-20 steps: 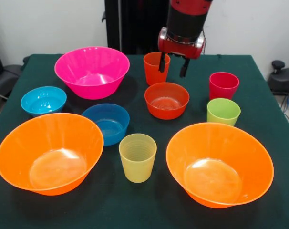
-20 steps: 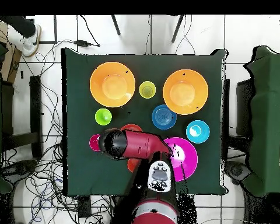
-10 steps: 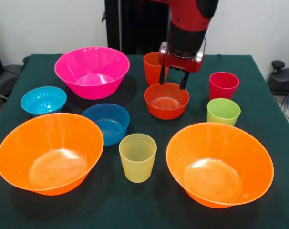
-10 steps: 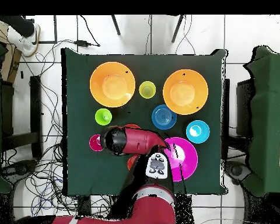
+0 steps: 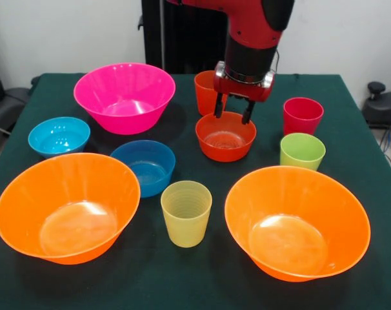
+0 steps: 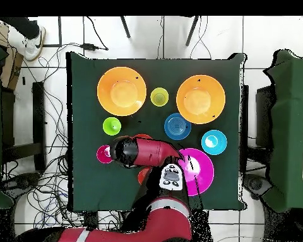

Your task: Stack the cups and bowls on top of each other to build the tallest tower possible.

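My gripper (image 5: 233, 111) is open, its fingertips (image 5: 218, 108) hanging just over the far rim of the small red-orange bowl (image 5: 226, 137). The orange cup (image 5: 205, 92) stands right behind it. To the right are the red-pink cup (image 5: 302, 115) and the lime green cup (image 5: 302, 150). The ribbed yellow cup (image 5: 186, 212) stands in front, between two large orange bowls (image 5: 66, 206) (image 5: 297, 221). At the left are the magenta bowl (image 5: 125, 97), the light blue bowl (image 5: 59, 136) and the darker blue bowl (image 5: 144, 166). In the overhead view the arm (image 6: 144, 153) hides the gripper and the red-orange bowl.
Everything stands on a dark green table (image 5: 350, 135). From overhead, chairs (image 6: 277, 126) flank the table, cables lie on the tiled floor, and a person's shoe (image 6: 29, 34) shows at the top left corner.
The gripper has come down from beside the orange cup to the red-orange bowl's far rim. It stays open. No cup or bowl has moved.
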You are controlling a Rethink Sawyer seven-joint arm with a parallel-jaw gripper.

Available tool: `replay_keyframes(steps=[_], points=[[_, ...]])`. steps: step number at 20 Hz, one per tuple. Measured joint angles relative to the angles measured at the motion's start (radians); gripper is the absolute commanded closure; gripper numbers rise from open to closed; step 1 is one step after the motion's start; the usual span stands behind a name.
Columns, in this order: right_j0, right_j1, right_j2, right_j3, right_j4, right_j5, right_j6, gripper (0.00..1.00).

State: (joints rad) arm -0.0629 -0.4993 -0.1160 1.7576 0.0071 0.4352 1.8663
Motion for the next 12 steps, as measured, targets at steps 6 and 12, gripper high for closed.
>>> replay_keyframes(steps=[6, 12], points=[[-0.031, 0.000, 0.016, 0.000, 0.000, -0.024, 0.000, 0.00], [-0.050, 0.000, 0.021, 0.000, 0.000, -0.055, 0.000, 0.00]])
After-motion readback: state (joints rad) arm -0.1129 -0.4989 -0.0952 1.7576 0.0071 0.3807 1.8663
